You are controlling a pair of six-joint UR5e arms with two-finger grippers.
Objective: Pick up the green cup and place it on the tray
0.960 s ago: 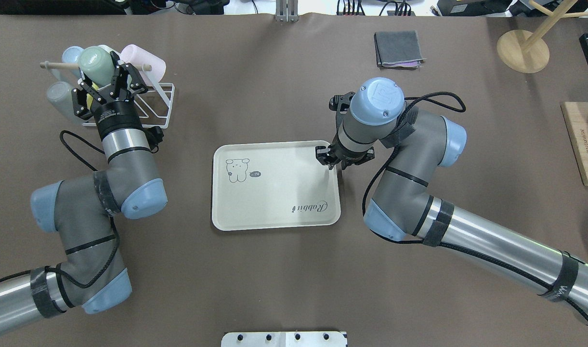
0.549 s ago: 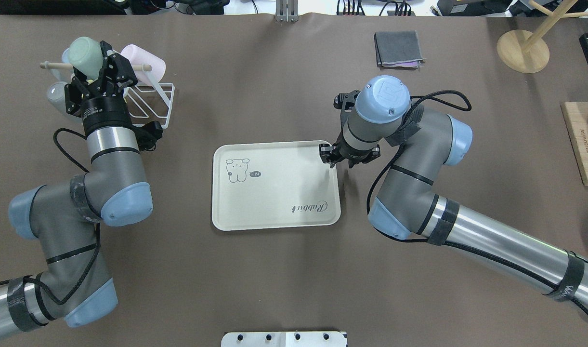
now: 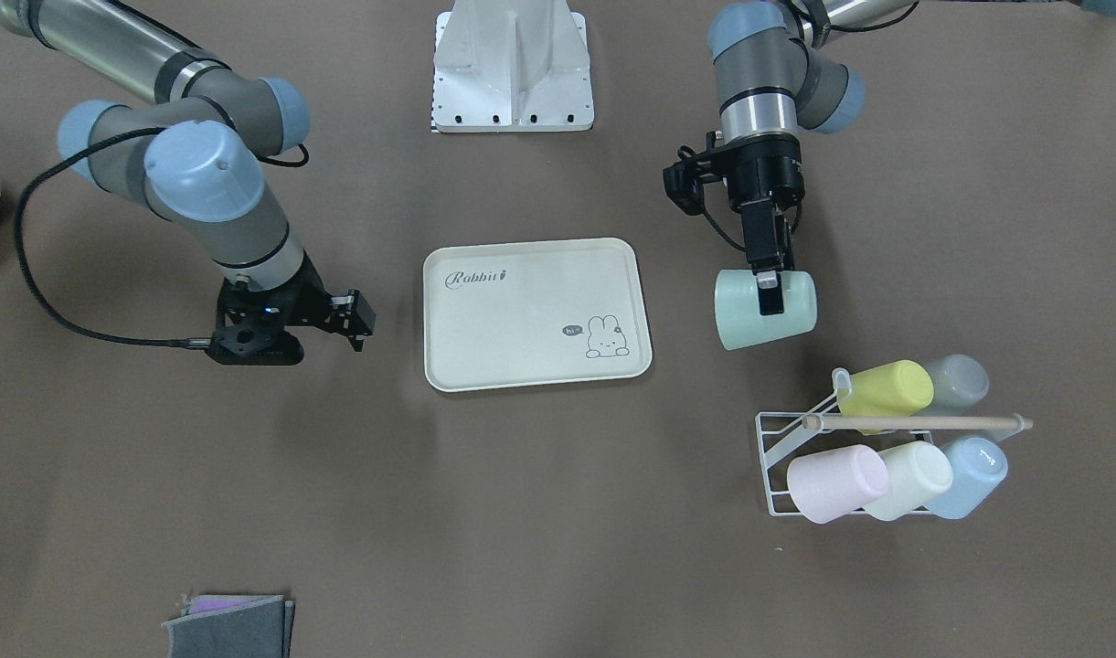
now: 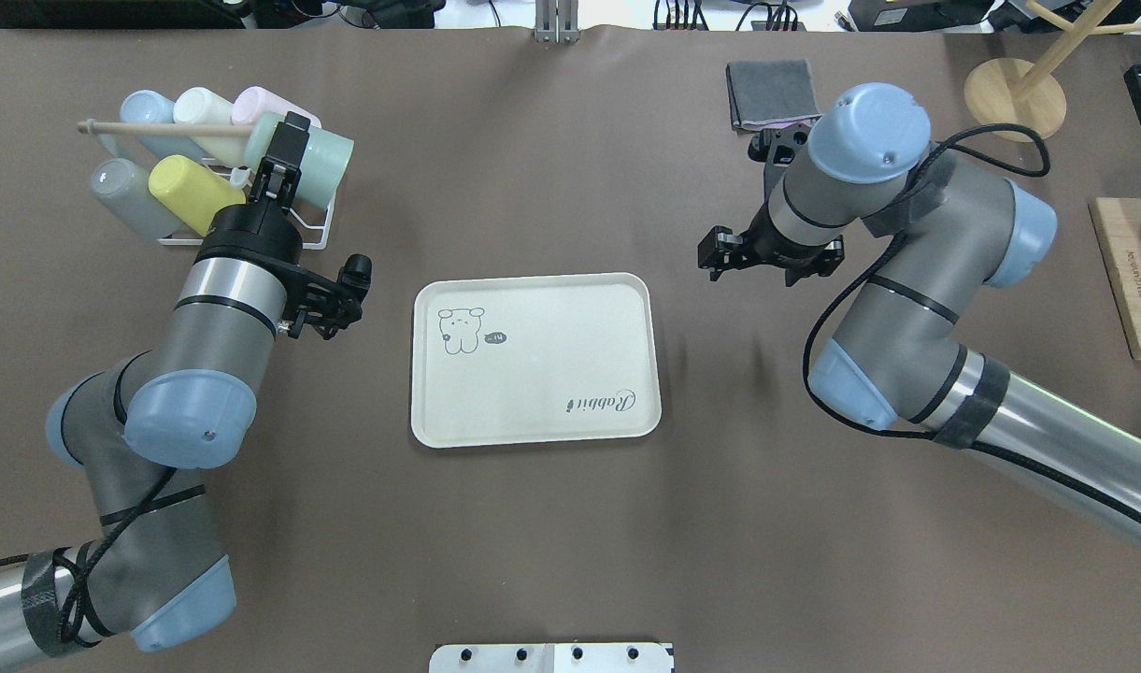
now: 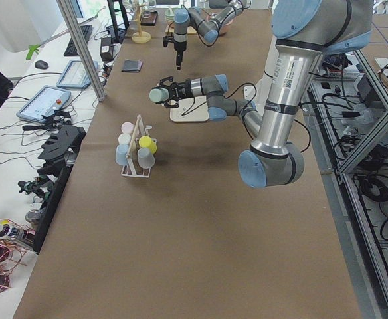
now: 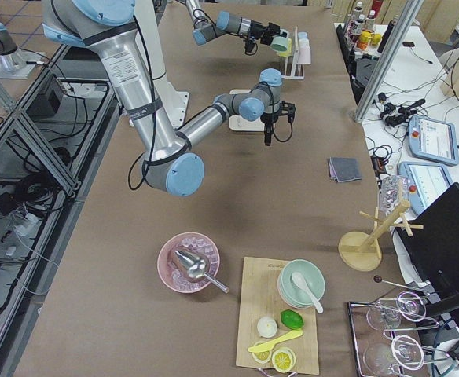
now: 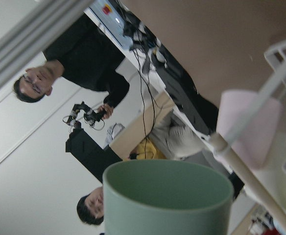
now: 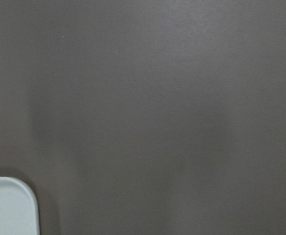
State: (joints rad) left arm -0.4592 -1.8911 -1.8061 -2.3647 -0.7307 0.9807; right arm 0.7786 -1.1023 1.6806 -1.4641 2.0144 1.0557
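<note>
Brown-covered table (image 3: 539,512), as I read it from my station.
1. Flat cream rectangular tray (image 3: 521,320) with bunny drawing, lying at mid-table.
2. Pale mint-green plastic tumbler (image 3: 738,318), on its side, held clear of the table. It sits off the tray's bunny end, between the tray and a white wire cup rack (image 3: 770,461), and is not on the tray.
3. Left claw (image 3: 770,294), gripping the tumbler.
4. Right claw (image 3: 355,318), beyond the tray's opposite end. It is open.

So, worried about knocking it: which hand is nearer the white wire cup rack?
Left. The left hand, gripping the pale mint-green plastic cup, is right by the rack; the right hand hangs beyond the cream rectangular tray.
</note>
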